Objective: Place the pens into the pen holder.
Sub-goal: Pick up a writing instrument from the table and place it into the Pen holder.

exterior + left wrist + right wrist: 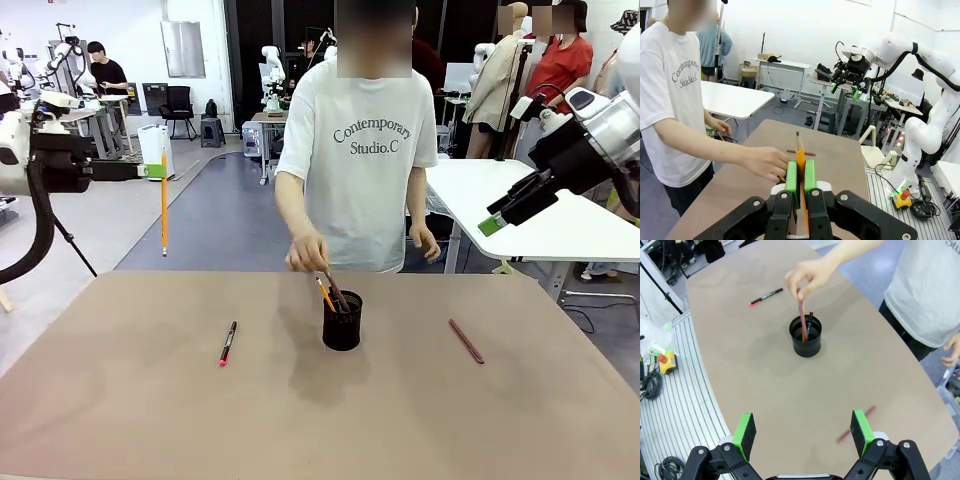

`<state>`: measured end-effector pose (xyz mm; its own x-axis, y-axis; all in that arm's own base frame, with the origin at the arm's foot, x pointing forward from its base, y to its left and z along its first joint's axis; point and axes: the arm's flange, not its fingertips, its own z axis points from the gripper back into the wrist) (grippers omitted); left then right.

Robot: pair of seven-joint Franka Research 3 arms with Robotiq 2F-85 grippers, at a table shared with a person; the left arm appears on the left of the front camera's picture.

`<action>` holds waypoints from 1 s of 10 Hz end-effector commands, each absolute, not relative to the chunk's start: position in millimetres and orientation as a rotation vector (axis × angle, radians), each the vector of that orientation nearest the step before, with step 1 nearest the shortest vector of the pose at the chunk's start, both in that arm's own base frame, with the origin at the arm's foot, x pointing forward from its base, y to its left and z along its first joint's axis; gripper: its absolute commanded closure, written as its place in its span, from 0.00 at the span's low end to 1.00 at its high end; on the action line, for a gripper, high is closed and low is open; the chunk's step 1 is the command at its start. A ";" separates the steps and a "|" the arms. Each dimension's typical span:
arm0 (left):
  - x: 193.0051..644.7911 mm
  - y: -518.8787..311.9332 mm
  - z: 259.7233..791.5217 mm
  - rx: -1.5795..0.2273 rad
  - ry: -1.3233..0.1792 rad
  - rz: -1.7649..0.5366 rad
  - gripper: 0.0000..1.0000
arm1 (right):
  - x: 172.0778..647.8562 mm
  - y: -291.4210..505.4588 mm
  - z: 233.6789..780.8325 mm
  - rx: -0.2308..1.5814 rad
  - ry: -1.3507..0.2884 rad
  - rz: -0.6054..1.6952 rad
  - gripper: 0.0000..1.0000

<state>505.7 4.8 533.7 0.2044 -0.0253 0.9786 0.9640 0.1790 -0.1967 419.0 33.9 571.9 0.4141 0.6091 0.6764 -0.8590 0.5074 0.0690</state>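
A wide brown bench [150,420] was seen from the robot's side, with a person [360,180] in a white printed T-shirt stood at its far edge. A white robot arm was raised on each side of the bench.

The left end effector [800,172] was held high, off the bench's left side. Its green pads were pressed together on a yellow-orange pencil [164,215], which was gripped near its top and hung upright. In the left wrist view the pencil was seen pinched between the two pads.

The right end effector [805,432] was held high at the right side, with its green pads spread wide and nothing between them.

The pen holder [342,322], a black cup, was stood upright near the middle of the bench, nearer the far edge. Several pens were stood in it, leaning. One reddish pen among them was held at its top by the person's hand [308,254], which was reached down over the cup.

A black pen with one red end [228,343] was laid flat on the bench, well to the left of the holder. A maroon pen [466,341] was laid flat, well to the right of it.
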 end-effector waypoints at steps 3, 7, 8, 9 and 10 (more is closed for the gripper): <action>506.3 4.4 536.3 -1.138 -1.094 -0.950 1.00 | 419.2 34.5 573.3 0.468 -0.650 0.953 0.00; 506.3 4.4 536.3 -1.138 -1.094 -0.950 1.00 | 419.2 34.5 573.3 0.468 -0.650 0.953 0.00; 506.3 4.4 536.3 -1.138 -1.094 -0.950 1.00 | 419.2 34.5 573.3 0.468 -0.650 0.953 0.00; 506.3 4.4 536.3 -1.138 -1.094 -0.950 1.00 | 419.2 34.5 573.3 0.468 -0.650 0.953 0.00; 506.3 4.4 536.3 -1.138 -1.094 -0.950 1.00 | 419.2 34.5 573.3 0.468 -0.650 0.953 0.00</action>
